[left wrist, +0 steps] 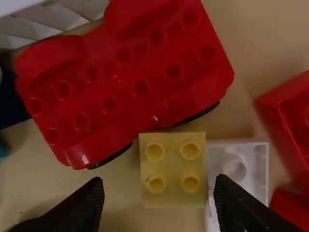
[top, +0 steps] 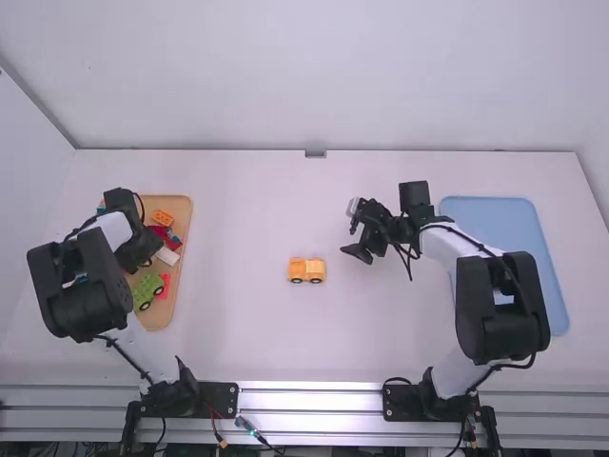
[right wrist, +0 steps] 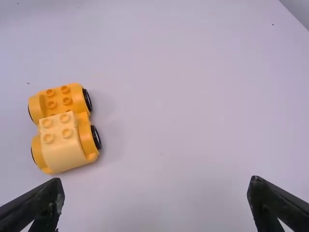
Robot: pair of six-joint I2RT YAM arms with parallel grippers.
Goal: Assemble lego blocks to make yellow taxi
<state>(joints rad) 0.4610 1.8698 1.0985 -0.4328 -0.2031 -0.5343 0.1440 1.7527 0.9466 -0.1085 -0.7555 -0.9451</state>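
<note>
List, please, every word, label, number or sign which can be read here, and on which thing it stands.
None can be read: I see no legible text on the orange wheeled base, the pale yellow block, the red wheeled base or the blue tray.
Any marks on the studs are too small to read.

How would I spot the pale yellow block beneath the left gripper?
On the white table, find the tan tray under the left arm. Below the open fingers of the left gripper sits a square block with four studs, beside a red wheeled base and a white block. Its pale yellow colour sets it apart.
</note>
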